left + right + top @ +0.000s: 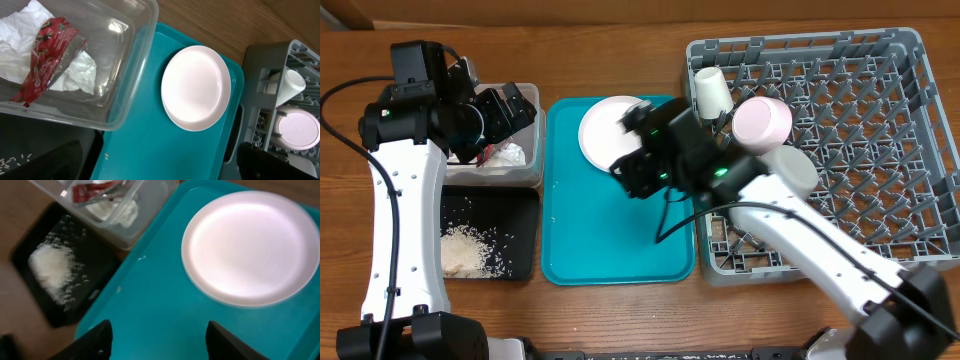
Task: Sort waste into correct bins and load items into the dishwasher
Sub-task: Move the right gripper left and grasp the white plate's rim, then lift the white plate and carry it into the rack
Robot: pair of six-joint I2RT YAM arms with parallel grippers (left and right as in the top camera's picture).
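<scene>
Action centres on the teal tray [610, 240] in the middle of the bench [620, 50]. The round pale plate [600, 130] lies flat at the tray's far end, the only dish on it. The right arm reaches across from the rack side, and the right gripper [161, 336] hangs over bare teal just beside the plate's near edge. Its fingers [97, 339] are spread apart with nothing between them, and they are not touching the plate.

Over on the left, the left gripper [512, 108] hovers above the clear tub [131, 85] with its jaws spread wide and holding nothing. Inside the tub, the red snack wrapper [47, 55] lies on top of the crumpled white napkin [80, 75]. The black tray [520, 215] sits right next to the tub on its near side, with the white rice [470, 250] heaped toward its left and loose grains scattered around the heap.

To the right stands the grey dish rack [880, 150], right beside the teal tray. The cream cup [712, 92] lies tipped in its far left corner. The pink bowl [763, 122] is just beside the cup, and the whitish-grey bowl [798, 170] is next to that, partly behind the right arm.
</scene>
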